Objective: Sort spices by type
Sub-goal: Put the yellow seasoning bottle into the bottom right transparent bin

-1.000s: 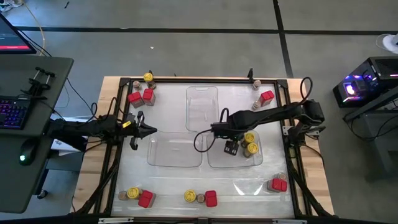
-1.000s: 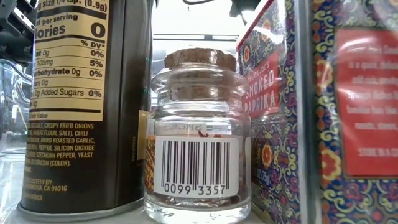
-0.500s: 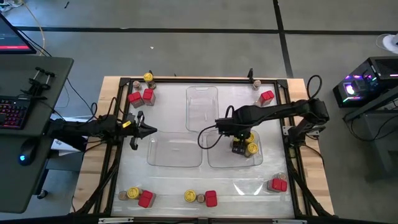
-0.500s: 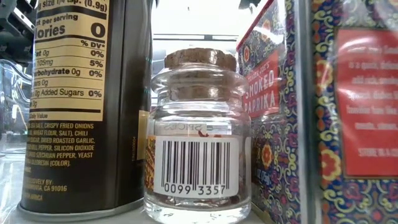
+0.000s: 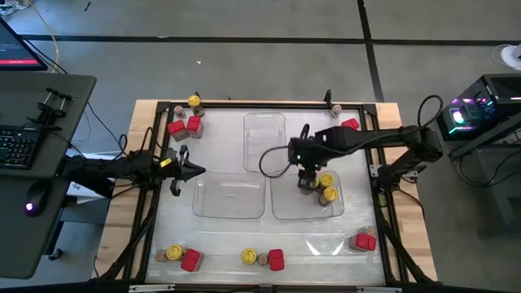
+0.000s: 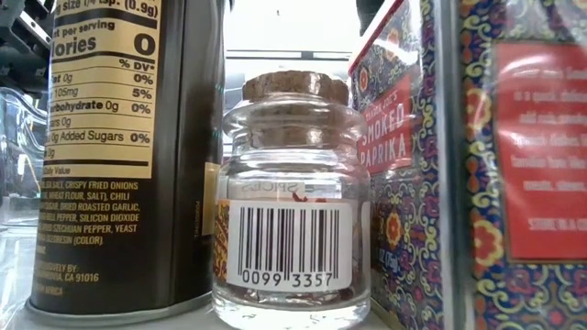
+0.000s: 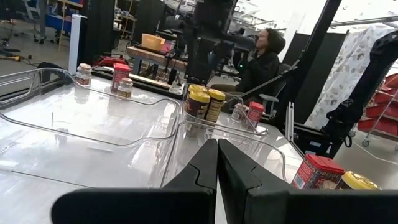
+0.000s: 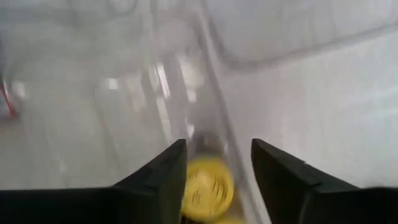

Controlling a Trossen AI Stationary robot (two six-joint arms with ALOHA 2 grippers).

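Two yellow-lidded jars (image 5: 327,186) sit inside the clear tray (image 5: 286,207) on the right side of the worktop (image 5: 232,236), and the right hand (image 5: 307,181) hangs just above them with its fingers spread apart and nothing between them. From the right wrist view, one yellow lid (image 8: 206,187) shows in the gap between the two dark fingers (image 8: 155,180).

Other spices stand in small groups around the worktop's edges. At the far left corner are two red boxes (image 5: 185,126) with a yellow-lidded jar (image 5: 194,101) beside them. A single red box (image 5: 351,124) stands near the far right corner, partly hidden by the right arm. Along the near edge are three clusters: one at the left (image 5: 178,255), one in the middle (image 5: 263,259) and one at the right (image 5: 363,241), each with a red box.

The left hand (image 5: 190,170) waits over the left side of the worktop, well apart from the trays' contents, its fingers pressed together and holding nothing. The low view is filled by a cork-stoppered glass jar (image 6: 292,197) standing between a dark labelled container (image 6: 110,156) and a red paprika tin (image 6: 396,156).
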